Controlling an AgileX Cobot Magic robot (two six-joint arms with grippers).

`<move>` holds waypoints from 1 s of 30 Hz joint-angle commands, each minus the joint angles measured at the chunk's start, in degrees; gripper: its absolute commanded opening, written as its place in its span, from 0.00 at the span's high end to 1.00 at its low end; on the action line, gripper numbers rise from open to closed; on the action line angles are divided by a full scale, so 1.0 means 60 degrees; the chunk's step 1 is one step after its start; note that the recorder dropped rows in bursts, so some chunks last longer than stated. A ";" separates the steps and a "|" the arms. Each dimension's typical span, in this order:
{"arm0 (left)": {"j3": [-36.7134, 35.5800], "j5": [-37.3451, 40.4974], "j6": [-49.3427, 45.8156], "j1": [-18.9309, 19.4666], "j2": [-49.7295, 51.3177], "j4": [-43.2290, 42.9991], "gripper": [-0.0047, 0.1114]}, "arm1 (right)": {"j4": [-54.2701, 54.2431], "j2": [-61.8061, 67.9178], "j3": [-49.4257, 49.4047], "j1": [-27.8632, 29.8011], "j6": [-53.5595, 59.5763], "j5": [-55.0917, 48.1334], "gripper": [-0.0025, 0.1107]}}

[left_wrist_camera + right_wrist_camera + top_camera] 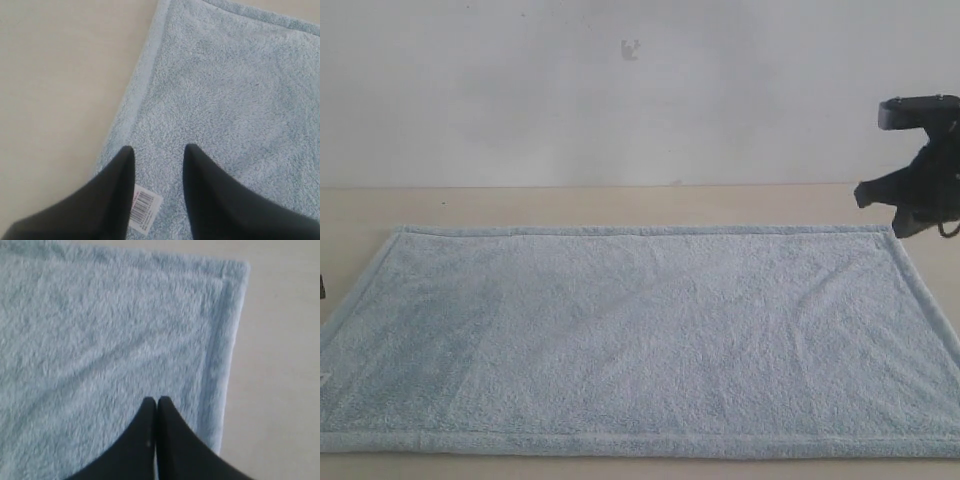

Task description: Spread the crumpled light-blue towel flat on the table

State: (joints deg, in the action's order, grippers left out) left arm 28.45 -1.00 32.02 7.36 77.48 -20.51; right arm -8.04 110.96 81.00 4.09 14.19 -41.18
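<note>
Plainly, the left gripper (159,150) stands with its jaws parted and nothing between them. The pile of the towel (225,100) shows through the gap, so the gripper hangs over the cloth without grasping it. Its two dark fingers (210,200) taper to blunt tips. Beside one of them a small white tag (146,206) printed with a barcode lies at the towel's edge. Just beyond that edge the bare table (55,90) begins.

The right gripper (156,401) is clenched, its black fingertips pressed together with nothing caught in them. It hovers above the towel close to the hemmed border (220,365), near where the stitched band turns a corner. Cream tabletop lies outside that.

In the exterior view the light-blue terry towel lies spread flat on the table, its long sides running across the view. Its far hem is straight and both far corners are square. It covers most of the tabletop in sight, with only soft, shallow creases in the pile and a slightly darker patch toward the left. The black right arm (920,190) hangs in the air at the right side, above the towel's far right corner. Behind the table rises a pale grey wall (620,120) bearing a small dark mark (630,48).
</note>
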 commanded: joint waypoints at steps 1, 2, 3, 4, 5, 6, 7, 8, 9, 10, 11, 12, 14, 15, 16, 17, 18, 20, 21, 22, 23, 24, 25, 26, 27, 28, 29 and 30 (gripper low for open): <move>-0.0129 -0.0362 0.0067 -0.0020 0.0340 0.0015 0.69 | -0.0092 -0.2103 -0.3001 -0.0010 -0.0207 0.1668 0.98; -0.0129 -0.0362 0.0174 -0.0020 0.0479 0.0015 0.69 | -0.0092 -0.2514 -0.3692 -0.0010 -0.0223 0.1872 0.98; -0.0129 -0.0362 0.0239 -0.0020 0.0620 0.0015 0.69 | -0.0092 -0.2892 -0.4326 -0.0010 -0.0245 0.2036 0.98; -0.0129 -0.0380 0.0304 -0.0020 0.0761 0.0015 0.69 | -0.0092 -0.3163 -0.4921 -0.0010 -0.0284 0.2129 0.98; -0.0129 -0.0402 0.0301 -0.0020 0.0899 0.0015 0.69 | -0.0092 -0.3458 -0.5454 -0.0010 -0.0275 0.2264 0.98; -0.0129 -0.0450 0.0381 -0.0020 0.1001 0.0015 0.69 | -0.0092 -0.3709 -0.5919 -0.0010 -0.0294 0.2469 0.98; -0.0129 -0.0528 0.0499 -0.0020 0.1107 0.0015 0.69 | -0.0092 -0.3881 -0.6231 -0.0010 -0.0355 0.2667 0.98; -0.0129 -0.0574 0.0518 -0.0020 0.1169 0.0015 0.69 | -0.0092 -0.4065 -0.6531 -0.0010 -0.0450 0.2869 0.98; -0.0129 -0.0598 0.0518 -0.0020 0.1214 0.0015 0.69 | -0.0092 -0.4215 -0.6757 -0.0010 -0.0596 0.3016 0.98; -0.0129 -0.0598 0.0518 -0.0020 0.1214 0.0015 0.69 | -0.0092 -0.4301 -0.6927 -0.0010 -0.0752 0.3058 0.98; -0.0129 -0.0620 0.0621 -0.0020 0.1210 0.0015 0.69 | -0.0092 -0.4301 -0.7029 -0.0010 -0.0802 0.3058 0.98; -0.0129 -0.0620 0.0702 -0.0020 0.1210 0.0015 0.69 | -0.0092 -0.4283 -0.7139 -0.0010 -0.0824 0.3022 0.98; -0.0129 -0.0620 0.0745 -0.0020 0.1210 0.0015 0.69 | -0.0092 -0.4168 -0.7384 -0.0010 -0.0851 0.3065 0.98; -0.0129 -0.0620 0.0745 -0.0020 0.1210 0.0015 0.69 | -0.0092 -0.4094 -0.7489 -0.0010 -0.0851 0.3171 0.98; -0.0129 -0.0620 0.0745 -0.0107 0.1210 0.0015 0.69 | -0.0073 -0.4020 -0.7552 -0.0010 -0.0851 0.3282 0.98; -0.0129 -0.0640 0.0745 -0.0176 0.1210 0.0015 0.69 | -0.0073 -0.3934 -0.7597 -0.0010 -0.0875 0.3392 0.98; -0.0129 -0.0640 0.0727 -0.0267 0.1210 0.0015 0.69 | -0.0073 -0.3860 -0.7597 -0.0010 -0.0948 0.3460 0.98; -0.0129 -0.0713 0.0727 -0.0444 0.1210 -0.0014 0.69 | -0.0073 -0.3708 -0.7597 -0.0010 -0.0969 0.3586 0.98; -0.0129 -0.0761 0.0727 -0.0533 0.1210 -0.0052 0.69 | 0.0043 -0.3588 -0.7597 -0.0010 -0.0969 0.3652 0.98; -0.0129 -0.0785 0.0727 -0.0609 0.1210 -0.0154 0.69 | 0.0168 -0.3480 -0.7597 -0.0010 -0.1058 0.3702 0.98; -0.0129 -0.0786 0.0727 -0.0683 0.1210 -0.0262 0.69 | 0.0202 -0.3360 -0.7597 -0.0010 -0.1078 0.3772 0.98; -0.0129 -0.0803 0.0727 -0.0705 0.1210 -0.0262 0.69 | 0.0225 -0.3248 -0.7597 -0.0010 -0.1140 0.3854 0.98; -0.0129 -0.0803 0.0727 -0.0747 0.1210 -0.0262 0.69 | 0.0225 -0.3145 -0.7597 -0.0010 -0.1161 0.3940 0.98; -0.0129 -0.0822 0.0727 -0.0765 0.1210 -0.0262 0.69 | 0.0225 -0.3073 -0.7597 -0.0010 -0.1161 0.3989 0.98; -0.0129 -0.0822 0.0727 -0.0765 0.1210 -0.0262 0.69 | 0.0261 -0.3008 -0.7597 -0.0010 -0.1181 0.4055 0.98; -0.0129 -0.0822 0.0727 -0.0765 0.1210 -0.0262 0.69 | 0.0338 -0.2942 -0.7597 -0.0010 -0.1283 0.4079 0.98; -0.0129 -0.0822 0.0727 -0.0765 0.1210 -0.0262 0.69 | 0.0530 -0.2899 -0.7597 -0.0010 -0.1394 0.4093 0.98; -0.0129 -0.0822 0.0727 -0.0765 0.1210 -0.0262 0.69 | 0.0790 -0.2851 -0.7597 -0.0010 -0.1617 0.4068 0.98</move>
State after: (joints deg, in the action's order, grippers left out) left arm 27.90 -4.99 35.91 3.23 84.52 -21.87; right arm -6.14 93.19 35.75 4.09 6.53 -17.69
